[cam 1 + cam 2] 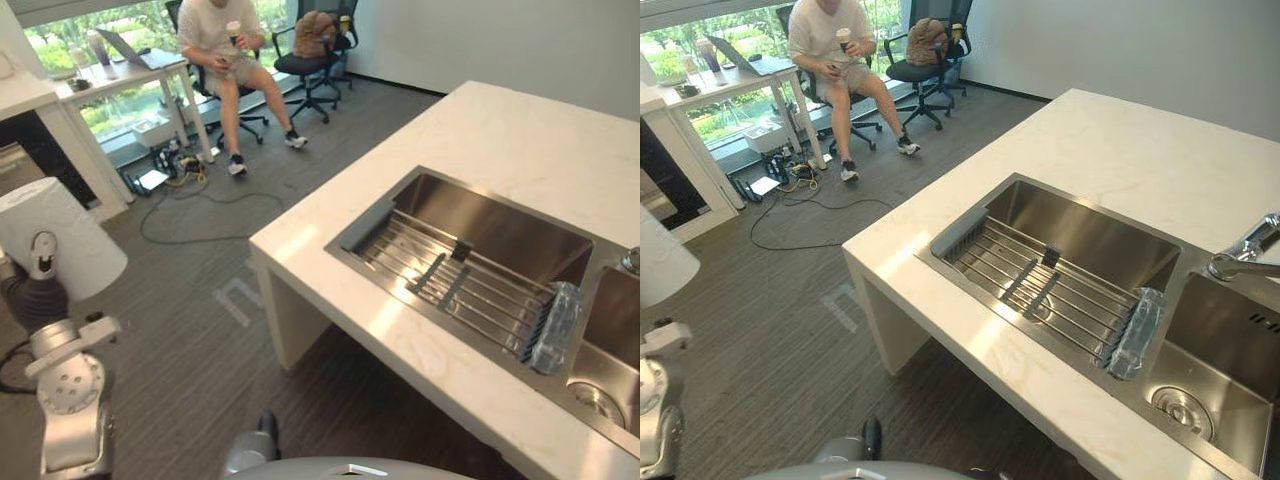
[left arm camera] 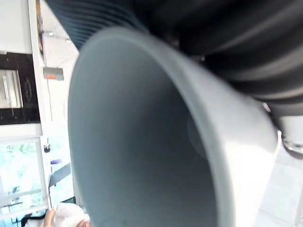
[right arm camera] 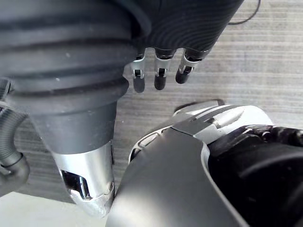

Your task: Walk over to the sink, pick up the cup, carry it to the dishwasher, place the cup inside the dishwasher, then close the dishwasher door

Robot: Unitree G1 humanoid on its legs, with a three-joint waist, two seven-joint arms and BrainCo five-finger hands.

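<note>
In the sink (image 1: 490, 225), well off to the right of the left hand (image 1: 40, 296): a wire rack (image 1: 420, 262), with clear plastic wrap on its end by the second basin, touched by neither hand.
Left hand: holding the white cup.
Right hand (image 3: 159, 74): above the grey floor (image 3: 265, 56), fingers loose and straight, holding nothing.

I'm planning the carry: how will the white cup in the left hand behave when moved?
The cup looks white, opaque and hollow, so it is probably light, and maybe slick or easily squeezed. It is held in the left hand, so a nudge could tilt it.
</note>
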